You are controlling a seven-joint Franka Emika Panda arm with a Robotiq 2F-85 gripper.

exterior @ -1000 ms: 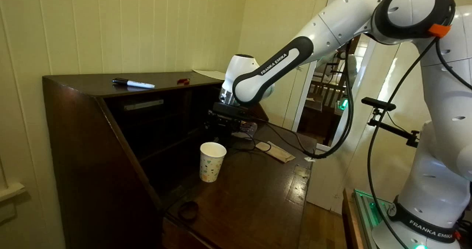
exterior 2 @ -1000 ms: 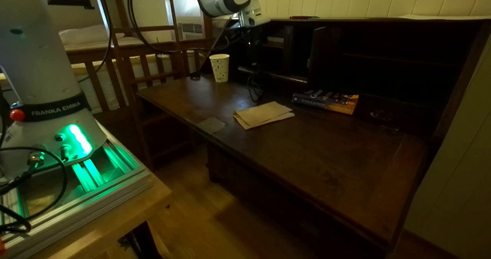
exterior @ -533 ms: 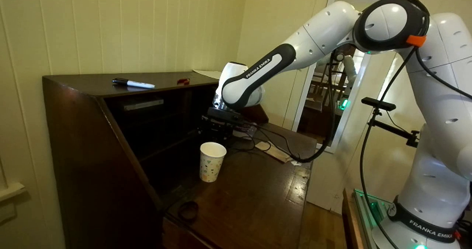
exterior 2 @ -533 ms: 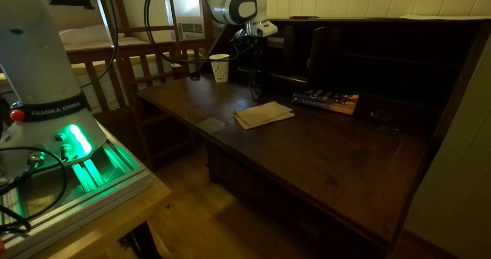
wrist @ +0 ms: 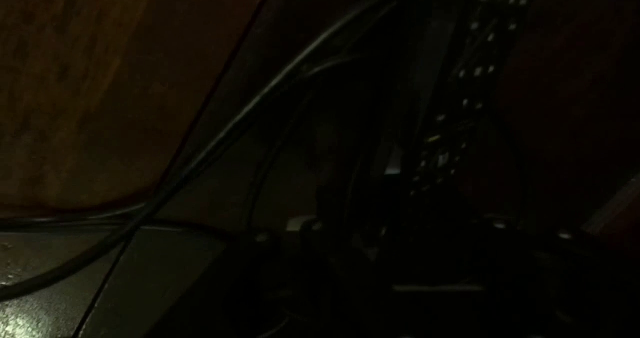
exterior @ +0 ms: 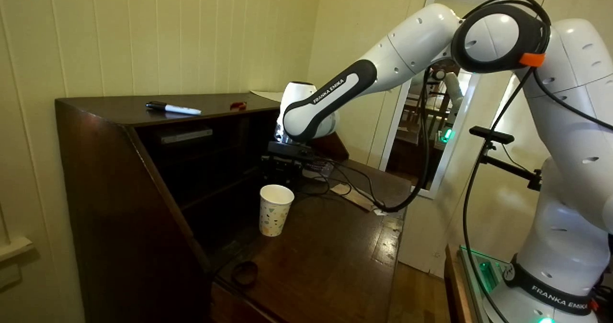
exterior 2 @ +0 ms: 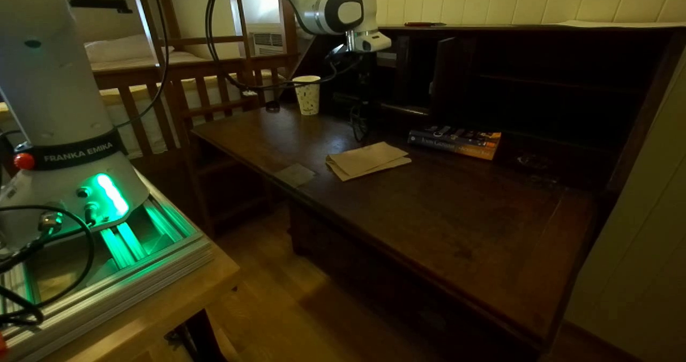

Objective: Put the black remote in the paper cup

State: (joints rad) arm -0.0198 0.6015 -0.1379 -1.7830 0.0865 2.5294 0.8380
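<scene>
Glossy wood desk (exterior: 325,256), tapered paper cup (exterior: 274,214), slim dotted remote (wrist: 470,85); hand (exterior: 282,173), grip unclear

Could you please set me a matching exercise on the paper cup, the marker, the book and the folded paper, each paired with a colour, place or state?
Things:
1. paper cup
2. marker
3. book
4. folded paper

Descriptions:
A. blue and orange, with lettering
B. lying on the highest surface of the desk
C. plain tan-brown, lying flat
D. upright, white with coloured specks

Right pairs: 1-D; 2-B; 3-A; 4-C
</scene>
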